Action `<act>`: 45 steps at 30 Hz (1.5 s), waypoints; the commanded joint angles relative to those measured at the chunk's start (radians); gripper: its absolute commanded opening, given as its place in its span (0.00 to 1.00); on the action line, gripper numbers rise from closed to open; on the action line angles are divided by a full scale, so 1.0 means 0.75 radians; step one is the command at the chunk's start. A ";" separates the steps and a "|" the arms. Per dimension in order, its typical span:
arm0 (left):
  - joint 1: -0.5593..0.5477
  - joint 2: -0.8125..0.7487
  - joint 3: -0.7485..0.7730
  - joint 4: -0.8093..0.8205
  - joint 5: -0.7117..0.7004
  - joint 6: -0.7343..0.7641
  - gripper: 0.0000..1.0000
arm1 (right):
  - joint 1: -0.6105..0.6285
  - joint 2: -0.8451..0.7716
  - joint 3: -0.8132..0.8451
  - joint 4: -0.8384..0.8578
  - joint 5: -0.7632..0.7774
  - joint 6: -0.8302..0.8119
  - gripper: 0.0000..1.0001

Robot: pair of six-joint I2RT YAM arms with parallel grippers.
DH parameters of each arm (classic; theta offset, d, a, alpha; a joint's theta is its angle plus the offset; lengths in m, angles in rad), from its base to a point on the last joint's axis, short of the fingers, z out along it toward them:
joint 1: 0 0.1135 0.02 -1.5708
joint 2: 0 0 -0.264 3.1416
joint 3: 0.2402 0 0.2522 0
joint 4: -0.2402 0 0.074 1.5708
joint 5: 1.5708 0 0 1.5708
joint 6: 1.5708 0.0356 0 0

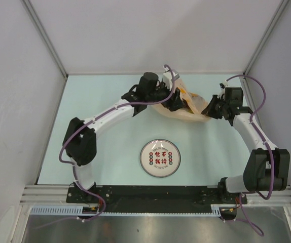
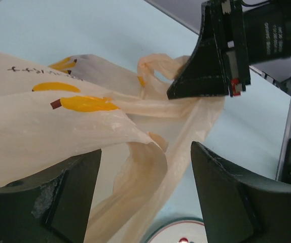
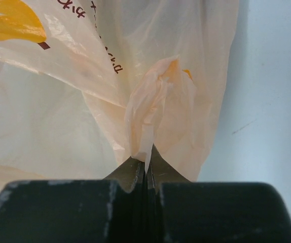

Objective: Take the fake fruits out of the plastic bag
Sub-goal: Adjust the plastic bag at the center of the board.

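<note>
The pale-orange plastic bag (image 1: 186, 107) lies crumpled at the back of the table between my two grippers. My right gripper (image 1: 210, 109) is shut on a bunched fold of the bag (image 3: 158, 106) at its right end. My left gripper (image 1: 175, 100) is open over the bag's left part, and a loop of the bag (image 2: 145, 172) hangs between its fingers. The right gripper also shows in the left wrist view (image 2: 206, 81). Yellow printed marks show on the bag (image 2: 87, 104). The fake fruits are mostly hidden; some fruit shows through the bag's opening.
A round white plate with red characters (image 1: 159, 158) sits at the table's middle front; its rim also shows in the left wrist view (image 2: 178, 228). Grey walls close in the table at the back and both sides.
</note>
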 commanded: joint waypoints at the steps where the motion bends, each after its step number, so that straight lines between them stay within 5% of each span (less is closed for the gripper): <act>1: -0.049 0.116 0.190 0.024 -0.132 -0.046 0.77 | -0.004 -0.033 -0.002 0.030 0.001 0.001 0.00; 4: -0.055 0.169 0.280 -0.010 -0.205 -0.032 0.71 | -0.004 -0.033 -0.002 0.030 -0.001 0.001 0.00; 9: -0.037 0.151 0.297 -0.066 -0.208 0.029 0.19 | -0.004 -0.019 0.026 0.038 -0.007 -0.003 0.00; 10: -0.033 0.141 0.288 -0.072 -0.220 0.036 0.00 | -0.004 -0.010 0.032 0.040 -0.007 -0.003 0.00; 16: 0.049 0.072 0.284 -0.084 -0.199 0.089 0.00 | -0.004 0.053 0.114 0.052 -0.011 -0.017 0.00; 20: 0.232 0.047 0.372 -0.086 -0.142 0.097 0.00 | -0.004 0.173 0.300 0.058 0.005 -0.046 0.00; 25: 0.488 0.063 0.470 -0.054 -0.085 0.050 0.00 | 0.032 0.530 0.929 0.040 0.048 -0.074 0.00; 28: 0.595 0.149 0.605 0.010 -0.066 0.046 0.00 | 0.130 0.821 1.405 0.062 0.252 -0.164 0.00; 34: 0.632 0.421 1.155 0.049 -0.119 0.250 0.00 | 0.227 1.396 2.374 0.258 0.426 -0.285 0.00; 38: 0.614 0.385 1.290 0.126 -0.140 0.308 0.00 | 0.278 1.181 2.036 0.749 0.533 -0.365 0.00; 41: 0.607 0.315 1.238 0.060 -0.054 0.302 0.00 | 0.309 1.131 2.027 0.787 0.525 -0.487 0.00; 45: 0.607 0.103 0.997 -0.106 0.058 0.312 0.00 | 0.292 0.891 1.609 0.760 0.457 -0.524 0.00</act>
